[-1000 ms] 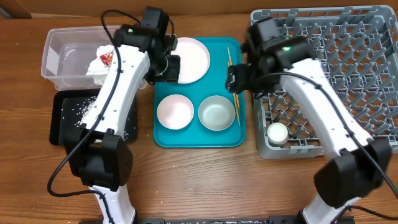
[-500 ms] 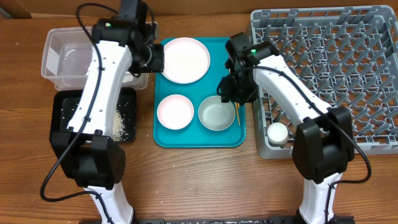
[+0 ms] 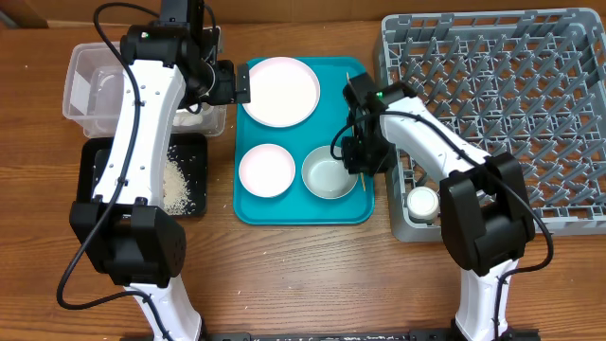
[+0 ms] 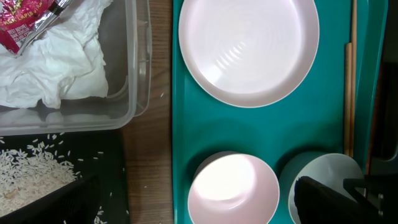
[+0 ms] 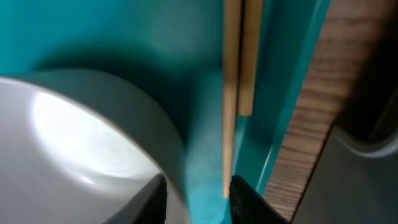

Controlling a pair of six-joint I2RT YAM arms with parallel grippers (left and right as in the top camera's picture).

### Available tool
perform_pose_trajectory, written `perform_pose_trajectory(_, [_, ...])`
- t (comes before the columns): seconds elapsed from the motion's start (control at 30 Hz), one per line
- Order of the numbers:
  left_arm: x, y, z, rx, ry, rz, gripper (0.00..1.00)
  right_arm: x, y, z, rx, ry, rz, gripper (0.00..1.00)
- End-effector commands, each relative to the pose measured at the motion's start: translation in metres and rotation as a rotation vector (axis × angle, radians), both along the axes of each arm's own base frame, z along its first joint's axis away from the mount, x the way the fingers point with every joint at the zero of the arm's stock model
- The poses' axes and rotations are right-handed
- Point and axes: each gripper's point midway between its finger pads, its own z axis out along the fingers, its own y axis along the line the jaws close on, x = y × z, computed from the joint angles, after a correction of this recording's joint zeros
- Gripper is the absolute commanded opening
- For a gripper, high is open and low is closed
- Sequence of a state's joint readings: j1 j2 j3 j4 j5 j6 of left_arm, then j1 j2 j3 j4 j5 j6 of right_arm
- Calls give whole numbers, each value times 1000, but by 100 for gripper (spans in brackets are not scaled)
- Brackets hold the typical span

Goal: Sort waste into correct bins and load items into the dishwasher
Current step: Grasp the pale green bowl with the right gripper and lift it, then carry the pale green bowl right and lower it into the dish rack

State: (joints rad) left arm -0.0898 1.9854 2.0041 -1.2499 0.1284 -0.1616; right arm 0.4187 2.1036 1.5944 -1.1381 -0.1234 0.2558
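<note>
Looking down at the table (image 3: 303, 275), I have the teal tray (image 3: 284, 204) at centre. The pink plate (image 3: 281, 91) sits at its 12 o'clock. The pink bowl (image 3: 266, 170) is at 7 o'clock and the whitish bowl (image 3: 328, 176) at 5 o'clock, both upright and empty.

My left gripper (image 4: 189, 199) hangs over the seam between the clear tub (image 3: 80, 85) and the tray. Its jaws are spread wide, with nothing between them.

At 10 o'clock on the table, the tub holds the crumpled tissue (image 4: 56, 68) with the red wrapper (image 4: 22, 18) lying on top of it. Just below the tub, at 9 o'clock, the black tray (image 3: 95, 189) carries a heap of rice (image 3: 175, 185) toward its 3 o'clock side.

My right gripper (image 5: 202, 199) is low at the tray's 3 o'clock edge, right beside the whitish bowl. The two chopsticks (image 5: 231, 74) lie side by side along that edge. The jaws are drawn narrow and straddle the right rim of the whitish bowl. One finger looks to be inside the bowl, and a strip of teal shows before the other finger, so the rim is not pinched yet. That view is blurred.

The grey rack (image 3: 492, 123) fills the table's 2 to 3 o'clock. The white cup (image 3: 422, 202) stands in the rack's 7 o'clock corner.
</note>
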Motion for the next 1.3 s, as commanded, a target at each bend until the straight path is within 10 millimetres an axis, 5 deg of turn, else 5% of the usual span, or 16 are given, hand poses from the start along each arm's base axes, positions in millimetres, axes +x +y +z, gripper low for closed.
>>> perform_pose_trajectory(0.0, [0,0,22,-1,-54,3,100,-2,-5,-4,-13,4,-10,19])
perform_pose_trajectory(0.13, [0,0,22,-1,-55,3,100,2,-3,0,-6,-12,-11,4])
perform_pose_trajectory(0.2, [1,0,22,-1,-55,3,100,5,-1,7,4,-17,-12,4])
perform_pose_trajectory(0.43, [0,0,22,-1,-55,3,100,35,0,88,-5,-135,-18,4])
perform_pose_trajectory(0.6, [0,0,22,-1,-55,3,100,70,-54,178,-207,-371,-224,4])
perform_pose_trajectory(0.87, [0,0,22,-1,-55,3,100,106,-176,310,-752,-929,-649,4])
perform_pose_trajectory(1.03, [0,0,22,-1,-55,3,100,128,-194,324,-824,-1088,-794,4])
perform_pose_trajectory(1.27, [0,0,22,-1,-55,3,100,156,-214,288,-920,-1159,-865,4])
